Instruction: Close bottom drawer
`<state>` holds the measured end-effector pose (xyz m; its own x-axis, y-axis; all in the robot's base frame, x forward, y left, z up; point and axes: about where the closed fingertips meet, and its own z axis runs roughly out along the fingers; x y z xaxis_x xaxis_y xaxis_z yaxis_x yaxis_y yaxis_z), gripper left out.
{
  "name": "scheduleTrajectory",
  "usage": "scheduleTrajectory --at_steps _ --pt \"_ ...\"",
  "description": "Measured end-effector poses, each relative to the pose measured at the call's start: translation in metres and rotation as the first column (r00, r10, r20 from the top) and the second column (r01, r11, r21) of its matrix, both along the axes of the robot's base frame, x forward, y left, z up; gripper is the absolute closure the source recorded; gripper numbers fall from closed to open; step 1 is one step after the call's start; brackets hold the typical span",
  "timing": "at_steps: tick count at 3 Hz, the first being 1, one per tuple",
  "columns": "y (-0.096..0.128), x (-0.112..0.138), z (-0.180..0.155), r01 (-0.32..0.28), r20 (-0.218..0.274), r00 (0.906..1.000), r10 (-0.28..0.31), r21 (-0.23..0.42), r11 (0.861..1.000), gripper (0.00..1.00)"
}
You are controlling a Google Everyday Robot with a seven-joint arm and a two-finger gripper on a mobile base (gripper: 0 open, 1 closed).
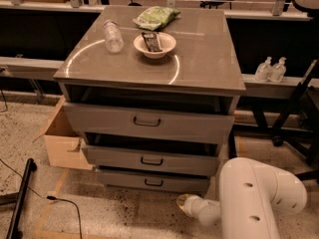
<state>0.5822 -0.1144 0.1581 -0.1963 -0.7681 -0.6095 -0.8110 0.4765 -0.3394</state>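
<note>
The bottom drawer point(149, 181) is the slimmest grey front, low on the cabinet, with a small dark bar handle point(153, 182). It sits set back under the middle drawer point(149, 159), and its inside is hidden. The top drawer point(147, 121) and the middle drawer each stick out a little, with a dark gap above them. My white arm point(254, 198) fills the lower right. My gripper point(185, 203) is at its end, low by the floor, just below the bottom drawer's right part, apart from the handle.
On the cabinet top point(209, 63) stand a clear bottle point(113, 35), a white bowl point(154, 44) and a green bag point(156, 17). A cardboard box point(62, 142) stands at the cabinet's left. A black pole point(20, 198) and a cable lie at lower left. Chair legs point(291, 113) stand at the right.
</note>
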Motion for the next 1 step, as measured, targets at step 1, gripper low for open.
scheduleTrajectory --at_steps 1 --pt "0.0014 -0.0417 0.0196 -0.007 -0.06 0.9981 0.009 0.033 0.999 1.0"
